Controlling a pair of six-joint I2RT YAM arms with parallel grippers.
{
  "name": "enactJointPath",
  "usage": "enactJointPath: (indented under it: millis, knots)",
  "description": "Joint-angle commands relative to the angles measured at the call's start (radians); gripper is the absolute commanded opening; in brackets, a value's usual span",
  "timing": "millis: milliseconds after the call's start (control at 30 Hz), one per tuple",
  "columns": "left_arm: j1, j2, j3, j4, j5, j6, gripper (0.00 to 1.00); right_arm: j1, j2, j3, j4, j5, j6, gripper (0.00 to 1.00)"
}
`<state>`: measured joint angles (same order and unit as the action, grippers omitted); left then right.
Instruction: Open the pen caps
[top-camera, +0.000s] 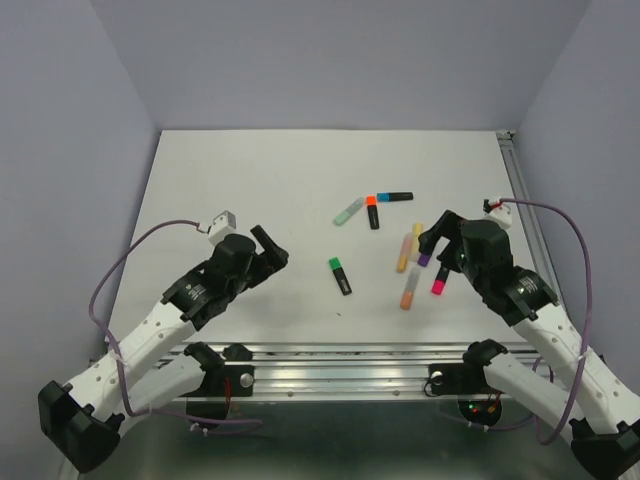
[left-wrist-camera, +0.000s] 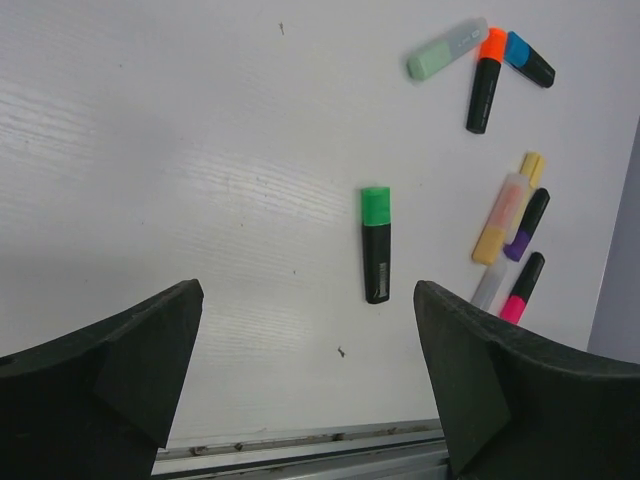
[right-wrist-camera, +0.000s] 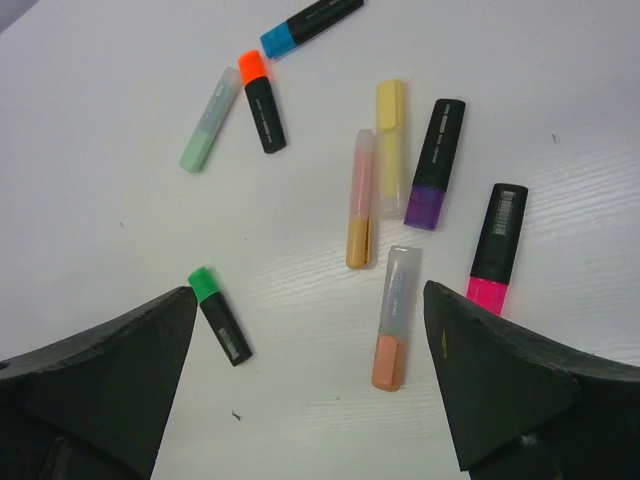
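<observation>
The left gripper (top-camera: 271, 248) stands wide open and empty. Its arm is bent low at the elbow and reaches up and right over the table (top-camera: 250, 170), fingers aimed toward the green cap (top-camera: 334, 264), which sits on a black highlighter lying alone between the arms. The right gripper (top-camera: 437, 233) is also spread wide and holds nothing; its arm angles up and left, over the right side of the highlighter cluster. Below it lie the purple cap (right-wrist-camera: 424, 207) and pink cap (right-wrist-camera: 487, 295), both apparently still on. Farther back, the orange cap (top-camera: 371, 200) and blue cap (top-camera: 383, 197) lie just beside each other.
</observation>
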<state>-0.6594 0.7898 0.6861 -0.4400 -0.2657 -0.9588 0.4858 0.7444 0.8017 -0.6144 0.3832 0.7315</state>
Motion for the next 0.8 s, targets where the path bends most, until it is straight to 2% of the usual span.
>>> enactJointPath:
  millis: [0, 33, 100, 300, 367, 433, 633, 767]
  knots:
    - [-0.008, 0.041, -0.025, 0.095, 0.054, 0.009, 0.99, 0.004, 0.007, 0.083, 0.029, 0.029, -0.017, 1.0]
    - [-0.022, 0.066, -0.033, 0.112, 0.071, 0.003, 0.99, 0.004, 0.028, 0.093, 0.0, 0.098, 0.062, 1.0]
    - [-0.046, 0.115, -0.028, 0.153, 0.079, -0.003, 0.99, 0.004, 0.045, 0.096, -0.025, 0.123, 0.071, 1.0]
    - [-0.192, 0.273, 0.038, 0.205, 0.031, -0.032, 0.99, 0.004, 0.062, 0.071, 0.053, 0.037, 0.011, 1.0]
    - [-0.227, 0.345, 0.075, 0.221, 0.019, -0.043, 0.99, 0.004, 0.067, 0.071, 0.028, 0.083, 0.07, 1.0]
    - [-0.275, 0.396, 0.101, 0.231, 0.007, -0.043, 0.99, 0.004, 0.064, 0.067, 0.031, 0.083, 0.06, 1.0]
    - [-0.344, 0.656, 0.243, 0.213, 0.0, -0.066, 0.99, 0.004, 0.039, 0.028, 0.073, 0.056, 0.045, 1.0]
    - [-0.361, 0.785, 0.338, 0.132, -0.021, -0.093, 0.99, 0.004, 0.05, 0.024, 0.055, 0.063, 0.037, 1.0]
